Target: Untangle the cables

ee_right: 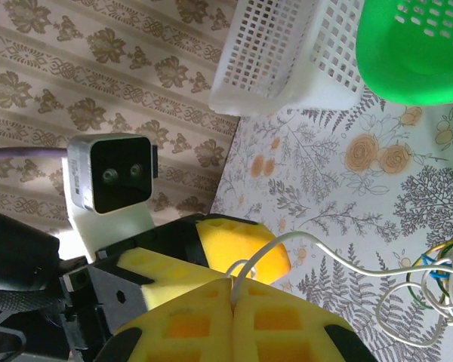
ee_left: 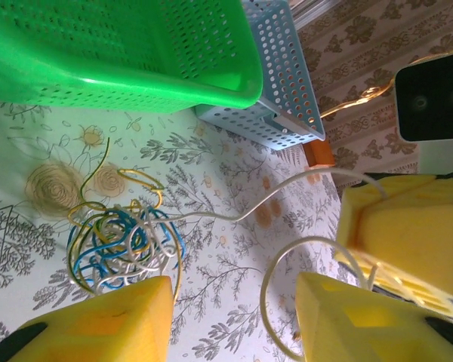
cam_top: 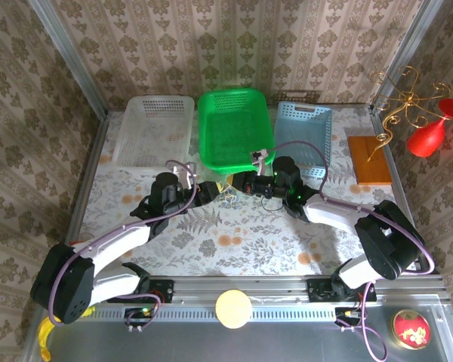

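Top view: the cables (cam_top: 226, 197) are a small blurred clump on the table just in front of the green basket (cam_top: 205, 136), strands unreadable. Left wrist view resolves a knot of blue, cream-yellow and white cords; the left gripper (ee_left: 238, 324) stands spread, with a white loop between its fingers, contact unclear. Right wrist view: the right gripper (ee_right: 232, 302) is clamped on a white cord, and the knot is cut off at the frame's right edge.

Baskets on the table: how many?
3, in a row at the far side: white basket on the left, green basket in the middle, blue basket on the right. None looks hidden.
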You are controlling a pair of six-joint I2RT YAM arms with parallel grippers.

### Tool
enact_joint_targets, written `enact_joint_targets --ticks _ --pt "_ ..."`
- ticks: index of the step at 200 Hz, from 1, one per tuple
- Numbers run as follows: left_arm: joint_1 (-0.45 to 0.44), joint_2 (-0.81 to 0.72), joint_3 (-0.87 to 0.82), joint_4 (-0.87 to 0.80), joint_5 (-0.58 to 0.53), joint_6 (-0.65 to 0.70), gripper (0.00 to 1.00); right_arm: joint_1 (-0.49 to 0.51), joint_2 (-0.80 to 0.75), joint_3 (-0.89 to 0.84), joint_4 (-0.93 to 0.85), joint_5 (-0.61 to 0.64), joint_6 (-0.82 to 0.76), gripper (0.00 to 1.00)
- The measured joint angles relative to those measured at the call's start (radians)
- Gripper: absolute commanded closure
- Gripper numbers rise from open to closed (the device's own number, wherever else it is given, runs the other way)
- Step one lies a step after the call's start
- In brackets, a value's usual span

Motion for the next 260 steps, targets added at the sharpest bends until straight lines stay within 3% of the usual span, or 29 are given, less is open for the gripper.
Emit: enact_joint_targets --ticks 26,51,138,166,260 --pt "-0.005 0.001 0.003 0.018 0.005 -0.003 0.49 0.0 0.002 -0.002 0.001 0.0 0.002 1.0" --pt "-0.011 0.001 0.004 0.03 0.01 -0.007 0.55 0.0 0.003 -0.002 0.003 0.0 0.003 1.0" --pt "-0.012 0.026 0.004 0.095 0.015 -0.023 0.89 0.0 0.009 -0.002 0.024 0.0 0.014 1.0" --pt "-0.012 0.027 0.004 0.11 0.015 -0.027 0.96 0.0 0.009 -0.002 0.024 0.0 0.014 1.0" --pt "-0.016 0.019 0.004 0.154 0.015 -0.029 1.0 -0.002 0.016 -0.027 0.028 0.001 0.019 1.0"
